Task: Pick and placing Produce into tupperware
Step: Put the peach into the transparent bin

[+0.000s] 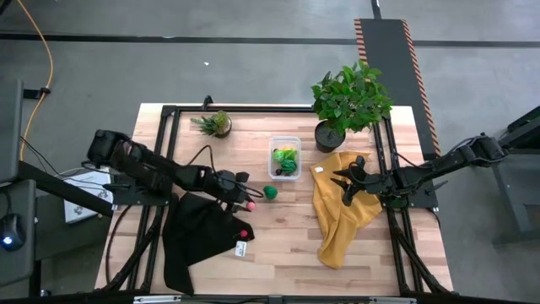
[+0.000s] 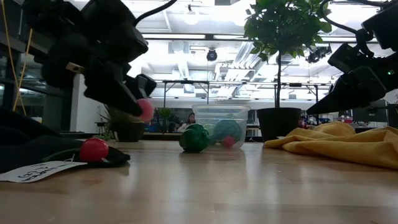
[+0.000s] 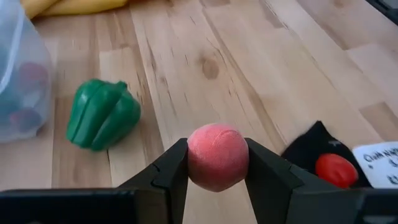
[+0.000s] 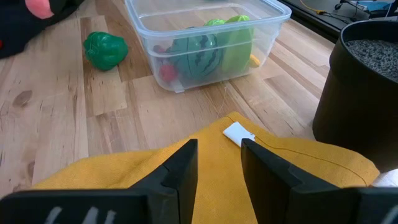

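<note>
My left gripper (image 1: pixel 246 203) is shut on a pink ball (image 3: pixel 217 152), just right of the black cloth. A green toy pepper (image 1: pixel 270 192) lies on the wood between that gripper and the clear tupperware (image 1: pixel 285 145). The tupperware holds a striped melon (image 4: pixel 199 53) and several other produce pieces. A small red tomato (image 1: pixel 244 234) rests on the black cloth's edge. My right gripper (image 4: pixel 219 165) hangs open over the yellow cloth with nothing between its fingers. My left gripper pinches the pink ball by its two opposite sides (image 3: pixel 194 163) between its two fingers. The fingers slant down from the table's left side. The ball (image 2: pixel 145 109) is lifted clear of the table.
A black cloth (image 1: pixel 198 236) with a white tag (image 1: pixel 240 249) lies at the near left, and a yellow cloth (image 1: pixel 342 215) at the right. A small potted plant (image 1: pixel 215 124) and a large one (image 1: pixel 348 101) stand along the far edge. Bare wood lies in the near middle.
</note>
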Controlling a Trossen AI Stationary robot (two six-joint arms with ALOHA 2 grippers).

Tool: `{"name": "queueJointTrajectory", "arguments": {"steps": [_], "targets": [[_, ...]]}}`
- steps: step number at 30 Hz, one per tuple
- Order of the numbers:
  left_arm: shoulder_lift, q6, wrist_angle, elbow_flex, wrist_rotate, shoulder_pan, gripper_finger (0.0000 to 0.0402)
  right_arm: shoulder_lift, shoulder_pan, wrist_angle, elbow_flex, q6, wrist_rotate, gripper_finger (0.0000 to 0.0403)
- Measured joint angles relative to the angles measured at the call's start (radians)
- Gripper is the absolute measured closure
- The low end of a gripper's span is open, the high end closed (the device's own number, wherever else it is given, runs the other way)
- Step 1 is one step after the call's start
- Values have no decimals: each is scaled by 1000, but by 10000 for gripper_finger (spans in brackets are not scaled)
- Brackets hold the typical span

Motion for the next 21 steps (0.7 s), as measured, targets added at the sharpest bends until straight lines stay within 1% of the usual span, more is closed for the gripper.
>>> {"name": "queueJointTrajectory", "arguments": {"steps": [5, 8, 13, 18, 21], "targets": [[-63, -29, -120, 1, -2, 0, 277, 0, 0, 0, 0, 0, 0, 289], [-81, -59, -234, 22, -5, 0, 277, 0, 0, 0, 0, 0, 0, 289], [-85, -70, -415, 92, -34, 0, 277, 0, 0, 0, 0, 0, 0, 289], [-85, -83, -535, 170, -46, 0, 277, 0, 0, 0, 0, 0, 0, 289], [-85, -84, -603, 229, -81, 0, 277, 0, 0, 0, 0, 0, 0, 289]]}}
